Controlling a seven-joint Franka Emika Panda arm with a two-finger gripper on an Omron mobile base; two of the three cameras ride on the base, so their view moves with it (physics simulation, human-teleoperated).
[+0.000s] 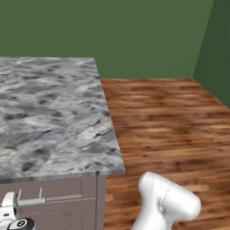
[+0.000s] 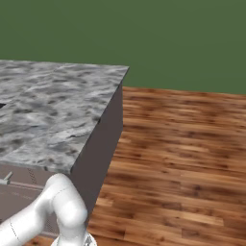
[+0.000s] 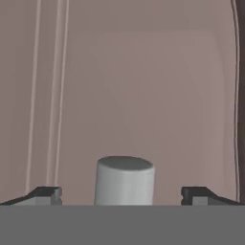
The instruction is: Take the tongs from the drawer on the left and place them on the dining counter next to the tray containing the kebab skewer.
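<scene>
My gripper (image 3: 122, 195) is open and faces the mauve-grey drawer (image 3: 143, 95) front at close range. The end of the silver bar handle (image 3: 125, 181) stands between the two dark fingertips (image 3: 45, 194), without visible contact. In the left base view, my hand (image 1: 8, 210) hangs low beside the handle (image 1: 32, 201) of the drawer (image 1: 59, 191), under the edge of the marble dining counter (image 1: 44, 112). The drawer looks closed. The tongs, the tray and the kebab skewer are out of view.
The counter's (image 2: 48, 110) right end meets a wooden floor (image 1: 174, 125) that runs to green walls (image 1: 141, 32). My white arm (image 1: 164, 206) bends down in front of the cabinet base, its elbow (image 2: 60, 204) close to the counter's corner.
</scene>
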